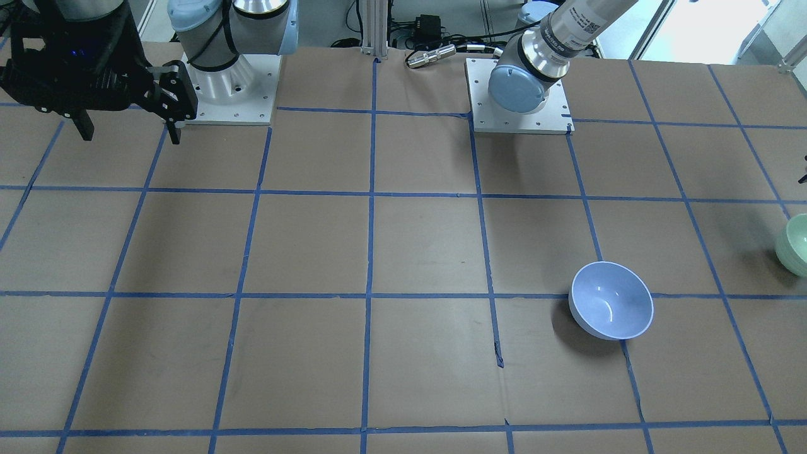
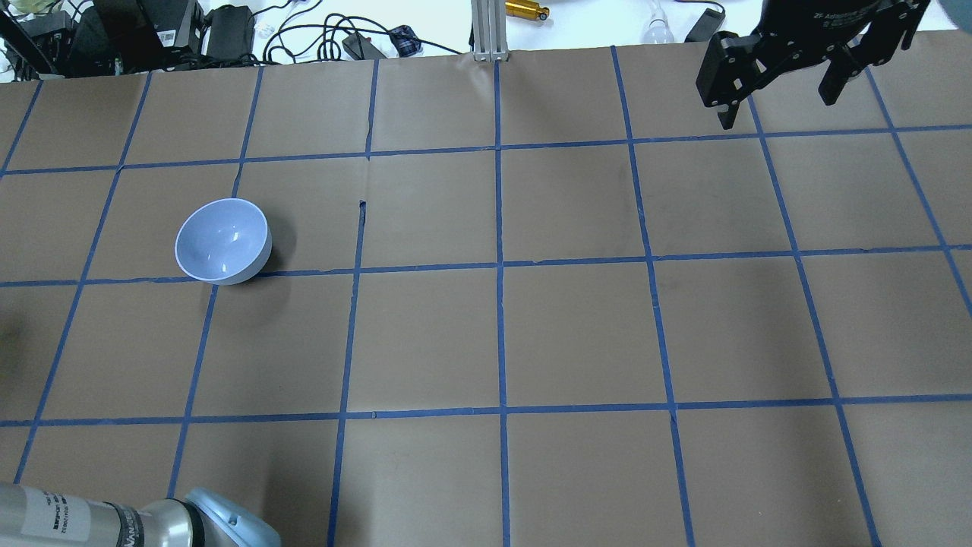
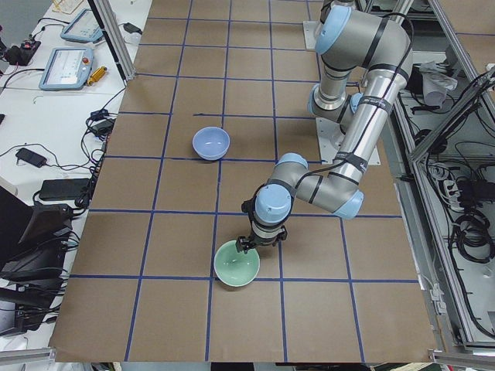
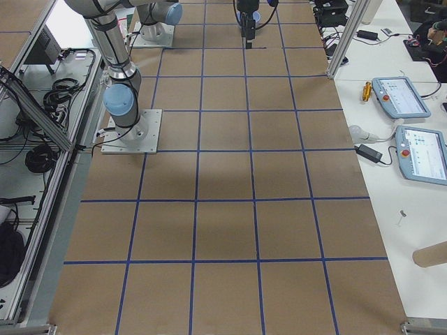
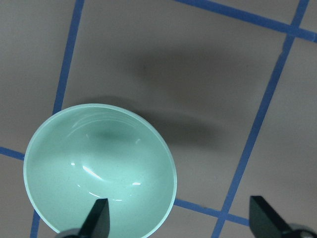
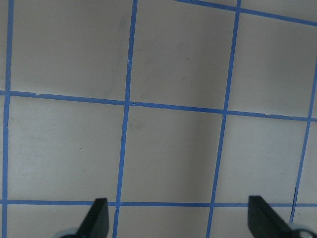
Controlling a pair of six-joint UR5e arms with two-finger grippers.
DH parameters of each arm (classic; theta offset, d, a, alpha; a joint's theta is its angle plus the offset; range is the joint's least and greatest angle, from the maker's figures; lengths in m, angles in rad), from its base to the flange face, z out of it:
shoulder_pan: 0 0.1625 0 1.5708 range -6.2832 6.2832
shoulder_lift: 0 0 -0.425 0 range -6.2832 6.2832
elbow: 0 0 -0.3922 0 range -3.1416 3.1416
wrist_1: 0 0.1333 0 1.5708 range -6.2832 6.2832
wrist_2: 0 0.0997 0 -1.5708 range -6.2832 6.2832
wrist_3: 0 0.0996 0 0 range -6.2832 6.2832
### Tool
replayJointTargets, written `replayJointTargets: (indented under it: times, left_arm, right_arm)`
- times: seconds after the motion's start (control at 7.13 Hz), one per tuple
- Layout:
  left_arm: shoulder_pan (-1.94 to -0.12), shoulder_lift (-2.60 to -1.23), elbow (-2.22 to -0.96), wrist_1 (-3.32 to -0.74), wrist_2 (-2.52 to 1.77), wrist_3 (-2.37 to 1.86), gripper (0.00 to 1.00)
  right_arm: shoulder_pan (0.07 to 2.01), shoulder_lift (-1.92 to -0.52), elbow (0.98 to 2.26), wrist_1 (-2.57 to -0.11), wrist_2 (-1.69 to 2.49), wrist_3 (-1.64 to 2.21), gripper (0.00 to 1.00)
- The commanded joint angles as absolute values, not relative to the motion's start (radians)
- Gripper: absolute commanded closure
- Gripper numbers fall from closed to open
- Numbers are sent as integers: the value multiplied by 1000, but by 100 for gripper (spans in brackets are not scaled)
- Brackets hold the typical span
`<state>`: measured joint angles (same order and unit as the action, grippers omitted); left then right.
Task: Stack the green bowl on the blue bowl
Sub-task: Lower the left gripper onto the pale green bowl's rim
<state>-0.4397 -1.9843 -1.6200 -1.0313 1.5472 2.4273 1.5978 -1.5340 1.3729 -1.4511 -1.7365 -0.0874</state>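
Left wrist view has the left gripper [image 5: 178, 200] wide at the green bowl [image 5: 99, 163]; overhead shows the blue bowl [image 2: 222, 241].

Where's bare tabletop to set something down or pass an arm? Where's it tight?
Free: the whole middle of the table, from the blue bowl across to the right gripper, and the squares beneath that gripper. Tight: the robot's-left end, where the open left gripper hovers above the green bowl.
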Motion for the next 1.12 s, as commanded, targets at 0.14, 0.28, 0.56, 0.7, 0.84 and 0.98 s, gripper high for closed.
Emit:
replayJointTargets:
  times: [0.14, 0.28, 0.56, 0.7, 0.84, 0.98]
  left_arm:
    - [-431, -2061, -1617, -925, 1503, 2514, 0]
    - [-431, -2075, -1617, -925, 1502, 2516, 0]
    - [-431, -2095, -1614, -925, 1503, 2519, 0]
    - [-431, -2105, -1611, -925, 1508, 2517, 0]
    - [-431, -2112, -1611, -925, 1517, 2517, 0]
    - [-431, -2114, -1611, -925, 1526, 2517, 0]
  right_arm:
    - [1598, -1534, 1373, -1451, -1736, -87, 0]
    - [1598, -1534, 1373, -1451, -1736, -87, 0]
    - [1598, -1534, 1373, -1451, -1736, -87, 0]
    - [1597, -1534, 1373, -1451, -1736, -87, 0]
    - [1598, -1534, 1373, -1451, -1736, -87, 0]
    - [1597, -1534, 1373, -1451, -1736, -87, 0]
